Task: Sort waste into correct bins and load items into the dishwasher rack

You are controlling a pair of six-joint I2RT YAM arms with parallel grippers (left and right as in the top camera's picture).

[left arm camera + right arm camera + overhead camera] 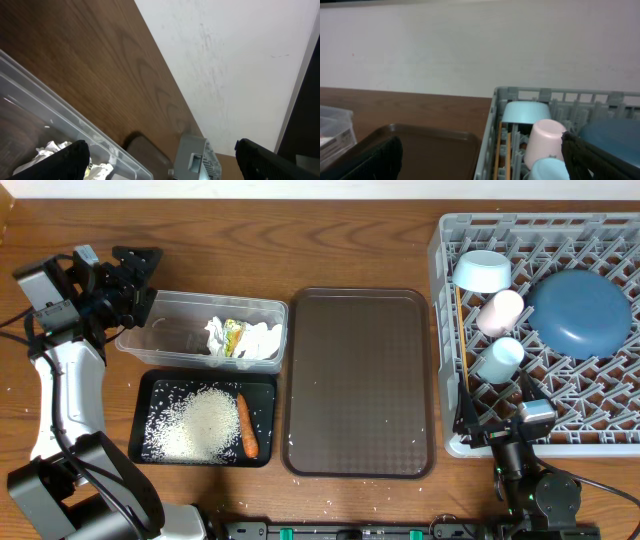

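Crumpled tissues (pixel 258 340) and a green-yellow wrapper (pixel 235 334) lie in the clear tub (pixel 165 330). Rice (pixel 195 425) and a carrot (pixel 246 426) lie in the black tray (pixel 160 385). The grey rack (pixel 600 430) holds the blue plate (pixel 580 313), light blue bowl (pixel 482 270), pink cup (pixel 500 312), light blue cup (pixel 498 360) and chopsticks (pixel 461 340). My left gripper (pixel 143 277) hovers open and empty over the tub's left end (pixel 60 125). My right gripper (pixel 497 405) is open and empty at the rack's near left corner, by the light blue cup.
A large brown serving tray (pixel 360 380) lies bare between the bins and the rack. A few rice grains are scattered on the wooden table (pixel 330 510) near the front edge. A white wall stands behind the table.
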